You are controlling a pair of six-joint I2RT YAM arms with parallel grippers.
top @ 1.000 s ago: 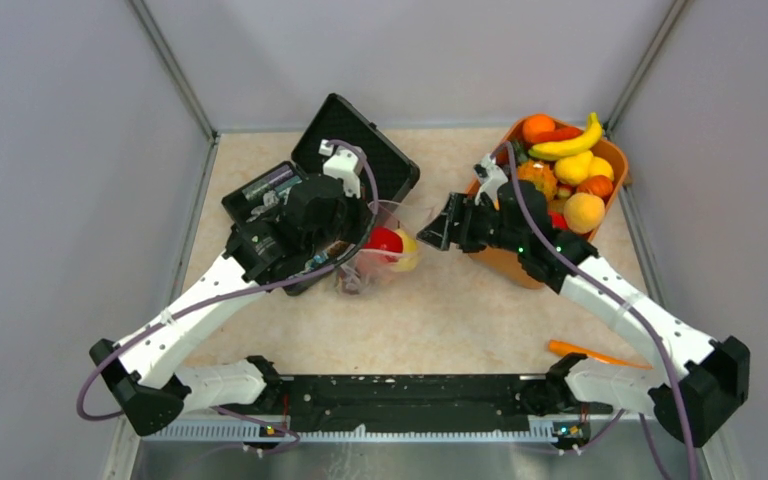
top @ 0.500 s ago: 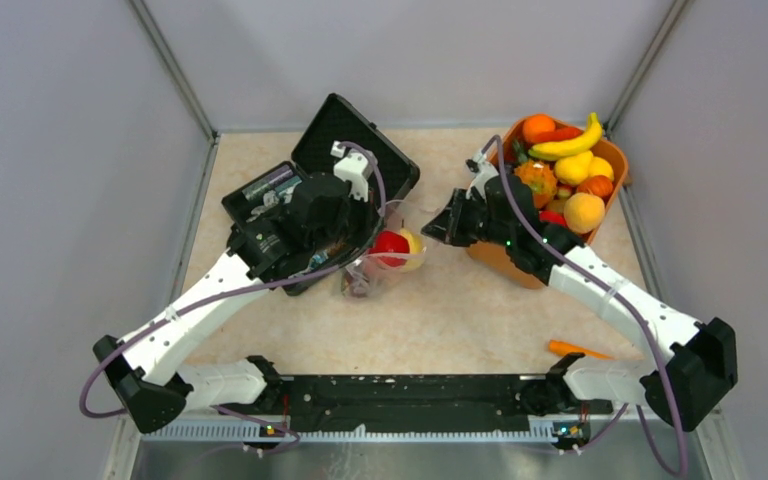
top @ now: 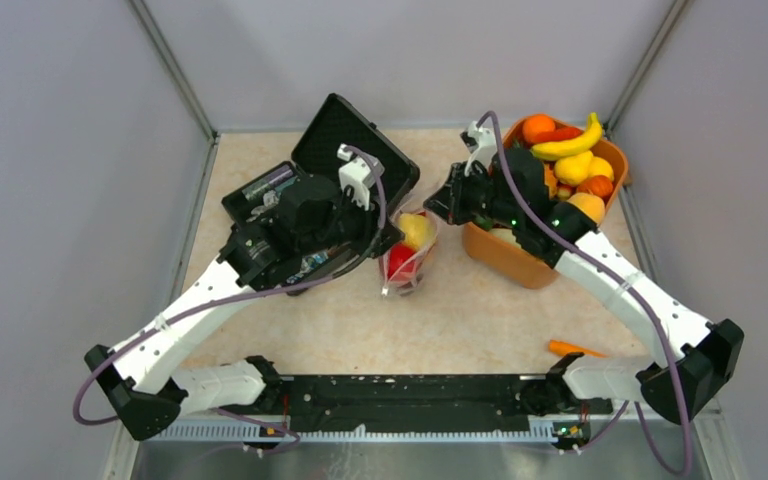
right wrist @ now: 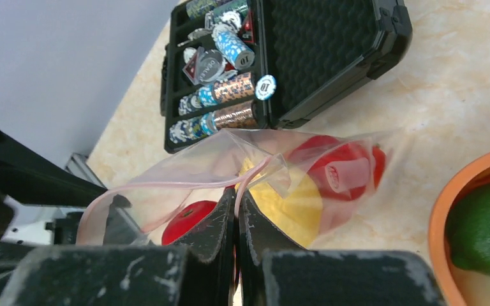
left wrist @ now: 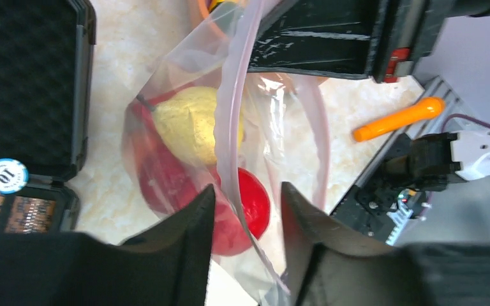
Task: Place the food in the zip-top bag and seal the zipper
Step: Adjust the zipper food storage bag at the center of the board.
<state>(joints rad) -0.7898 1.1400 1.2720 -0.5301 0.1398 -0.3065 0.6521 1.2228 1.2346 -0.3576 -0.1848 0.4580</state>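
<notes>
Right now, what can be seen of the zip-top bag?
The zip-top bag is clear film with a pink-red zipper along its mouth, which gapes open. Yellow and red food shows through it. The right gripper pinches the zipper; the strip runs between the left gripper's parted fingers. It is between the black case and orange bin.

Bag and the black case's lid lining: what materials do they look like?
Zip-top bag: thin clear plastic film, glossy; the food shows through and the film creases. Lid lining: probably dark foam, matte, with a fine dimpled texture.
</notes>
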